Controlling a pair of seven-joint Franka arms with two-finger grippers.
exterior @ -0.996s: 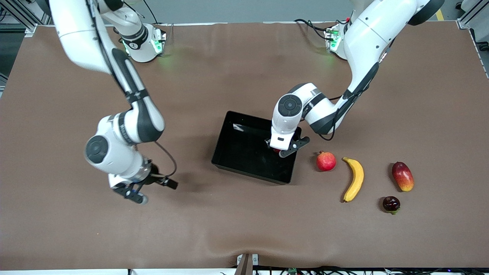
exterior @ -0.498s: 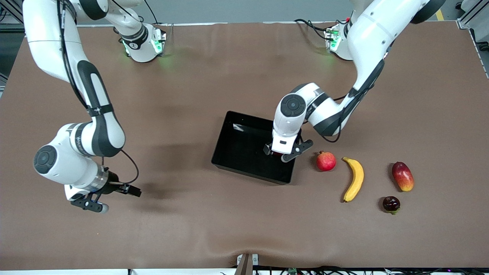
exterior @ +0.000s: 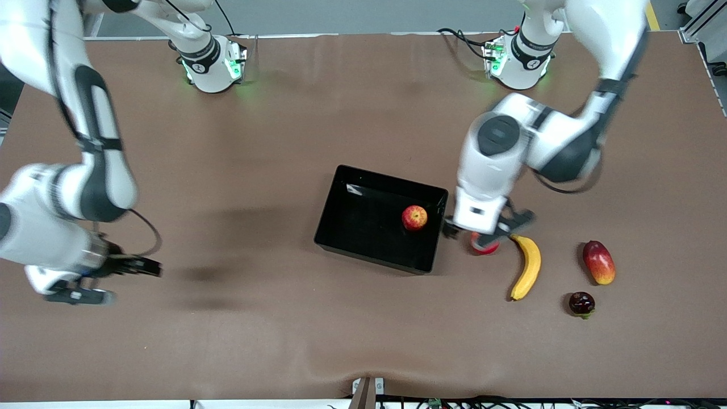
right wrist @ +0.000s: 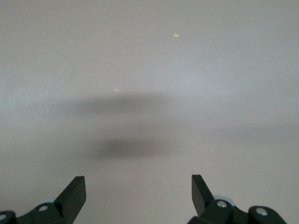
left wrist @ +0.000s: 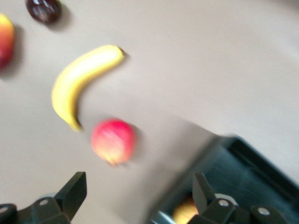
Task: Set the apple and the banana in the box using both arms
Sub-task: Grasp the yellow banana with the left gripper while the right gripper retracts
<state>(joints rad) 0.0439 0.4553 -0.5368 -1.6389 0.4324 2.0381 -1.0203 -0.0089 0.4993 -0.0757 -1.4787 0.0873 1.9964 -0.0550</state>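
Observation:
The apple (exterior: 414, 217) lies in the black box (exterior: 363, 221), near the wall toward the left arm's end. The banana (exterior: 527, 267) lies on the table beside the box, toward the left arm's end. My left gripper (exterior: 486, 235) is open and empty, over a round red crowned fruit (exterior: 484, 249) between box and banana. In the left wrist view, the left gripper (left wrist: 139, 196) has the banana (left wrist: 79, 81), the red fruit (left wrist: 113, 141), the box (left wrist: 247, 172) and a bit of the apple (left wrist: 187, 212) below it. My right gripper (exterior: 76, 294) is open and empty at the right arm's end; the right wrist view shows the gripper (right wrist: 138, 191) over bare table.
A red-yellow mango (exterior: 598, 262) and a small dark fruit (exterior: 581, 303) lie past the banana toward the left arm's end. The brown table cover (exterior: 255, 318) is smooth near the front camera's edge.
My left gripper let go of the apple in the box, then moved out over the red crowned fruit. My right arm swung farther toward its own end of the table.

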